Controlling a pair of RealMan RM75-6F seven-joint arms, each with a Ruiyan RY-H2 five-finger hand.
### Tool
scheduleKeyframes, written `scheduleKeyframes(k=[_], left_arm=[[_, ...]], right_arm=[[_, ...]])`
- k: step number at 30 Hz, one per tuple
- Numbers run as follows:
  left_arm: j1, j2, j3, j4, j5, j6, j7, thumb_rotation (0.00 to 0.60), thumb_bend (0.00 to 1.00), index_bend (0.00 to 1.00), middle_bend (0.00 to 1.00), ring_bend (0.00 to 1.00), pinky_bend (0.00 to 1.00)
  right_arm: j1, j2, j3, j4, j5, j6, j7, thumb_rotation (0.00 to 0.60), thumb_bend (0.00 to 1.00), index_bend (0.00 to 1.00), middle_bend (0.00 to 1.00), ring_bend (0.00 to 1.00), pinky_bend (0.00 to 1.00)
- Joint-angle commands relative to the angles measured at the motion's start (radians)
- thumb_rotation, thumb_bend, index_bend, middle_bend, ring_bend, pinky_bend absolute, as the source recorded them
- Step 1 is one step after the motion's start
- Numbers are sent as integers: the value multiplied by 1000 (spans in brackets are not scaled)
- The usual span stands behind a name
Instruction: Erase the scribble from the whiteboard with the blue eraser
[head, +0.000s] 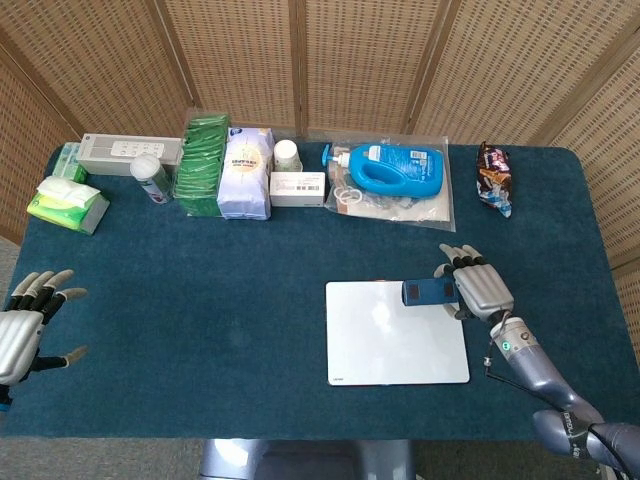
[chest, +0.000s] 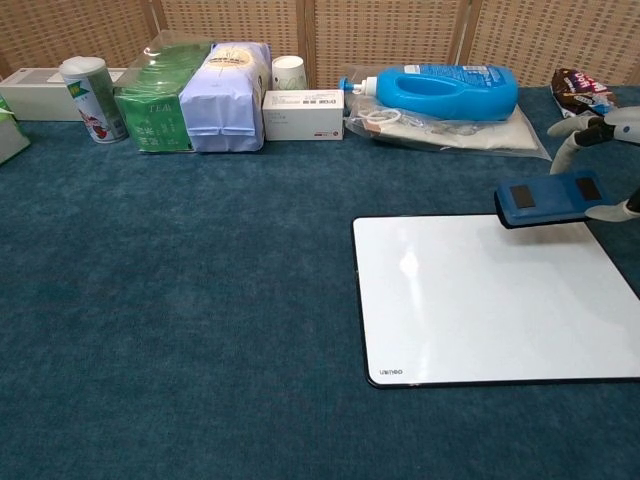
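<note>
The blue eraser (head: 430, 291) is held by the right hand (head: 478, 291), fingers closed around its right end, in the lower right of the head view. The eraser is seen over the upper right corner of the whiteboard (head: 395, 345); in the chest view it appears at the board's far edge, and whether it touches the surface cannot be determined. The whiteboard lies flat on the blue table cover (head: 220, 290), right of centre, and no marks are visible on its white surface. The left hand (head: 25, 325) is seen at the lower left edge of the head view, fingers spread apart and nothing held, well apart from the board.

Along the top of the table a row of items is noted: a green wipes pack (head: 67, 203), a white box (head: 130, 153), a can (head: 150, 177), green packets (head: 202, 163), a pale blue bag (head: 246, 172), a blue detergent bottle (head: 396, 170) on a clear bag, and a dark snack packet (head: 494, 176) at upper right
</note>
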Motion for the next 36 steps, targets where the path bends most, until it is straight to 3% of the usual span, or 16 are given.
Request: scheduleKeyframes(k=[1, 7, 14, 18, 26, 31, 36], left_arm=[[-5, -5, 0, 4, 3, -8, 1, 600, 172, 251, 110, 58, 0], [-13, -11, -4, 3, -5, -20, 10, 600, 172, 251, 110, 58, 0], [-17, -12, -6, -7, -12, -28, 24, 600, 173, 251, 110, 57, 0], [-16, -9, -7, -14, -16, -25, 28, 600, 173, 251, 109, 57, 0], [3, -3, -2, -24, -25, -6, 43, 600, 172, 262, 110, 56, 0], [32, -22, 9, 1, -31, 26, 58, 600, 172, 271, 115, 59, 0], [48, -43, 23, 25, -26, 33, 49, 600, 173, 277, 124, 64, 0]], right_arm=[[-3, 2, 0, 34, 31, -4, -18, 600, 333, 424, 19, 0, 0], [-3, 20, 0, 36, 68, -21, -30, 600, 333, 137, 0, 0, 0], [-6, 33, 1, 32, 70, -19, -24, 600, 334, 3, 0, 0, 0], [-16, 49, 13, 12, 65, 5, 0, 600, 337, 3, 0, 0, 0], [-84, 81, 35, -57, -14, 192, 24, 600, 346, 96, 0, 0, 0], [-159, 91, 8, -82, -115, 363, -12, 600, 348, 202, 48, 0, 0], [-212, 90, -26, -65, -187, 452, -18, 600, 350, 309, 109, 0, 0]])
